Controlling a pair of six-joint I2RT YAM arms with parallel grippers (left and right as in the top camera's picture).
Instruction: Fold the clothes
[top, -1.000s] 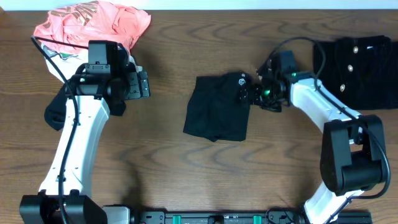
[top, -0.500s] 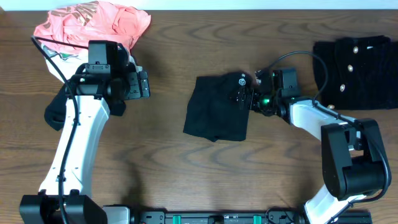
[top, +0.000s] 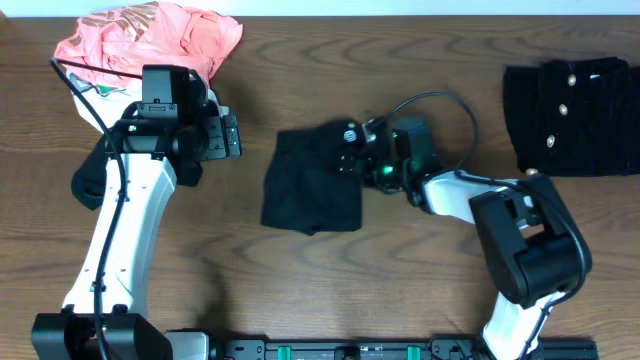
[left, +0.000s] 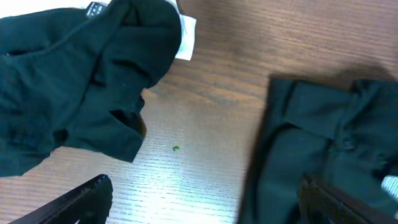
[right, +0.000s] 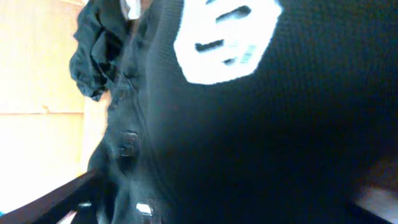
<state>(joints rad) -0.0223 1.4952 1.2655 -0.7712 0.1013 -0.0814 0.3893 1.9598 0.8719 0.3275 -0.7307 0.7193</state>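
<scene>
A folded black garment lies at the table's middle; it also shows at the right of the left wrist view. My right gripper lies low on its right edge, and black fabric with small buttons fills the right wrist view. The one finger that shows sits wide to the side, so the jaws look open. My left gripper is open and empty above the table, left of the garment. A pink garment pile sits at the far left. A black buttoned garment lies at the far right.
A crumpled dark garment with a white tag lies close to my left gripper in the left wrist view. Bare wood runs along the front of the table.
My right gripper has swept left, and the folded black garment has slid left with it, keeping its shape. The left arm has not moved.
</scene>
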